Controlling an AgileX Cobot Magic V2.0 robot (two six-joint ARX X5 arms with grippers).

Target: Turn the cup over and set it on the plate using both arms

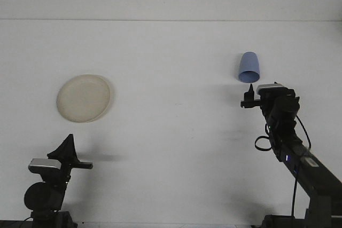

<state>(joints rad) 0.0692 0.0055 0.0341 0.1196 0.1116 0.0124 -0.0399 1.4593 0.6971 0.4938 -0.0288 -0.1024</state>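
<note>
A blue cup point(248, 68) sits on the white table at the right rear, on its side, its wider end toward the front and its narrow base to the back. At the left lies a beige plate point(84, 97) with nothing on it. My right gripper point(261, 92) is stretched out just in front of the cup and a little to its right, open and not touching it. One dark fingertip point(249, 96) shows below the cup. My left gripper point(67, 143) rests low at the front left, well short of the plate. Its fingers meet in a point.
The white table point(171, 132) runs back to a pale wall. A cable point(263, 141) loops beside the right arm. The left arm's base stands at the bottom left corner.
</note>
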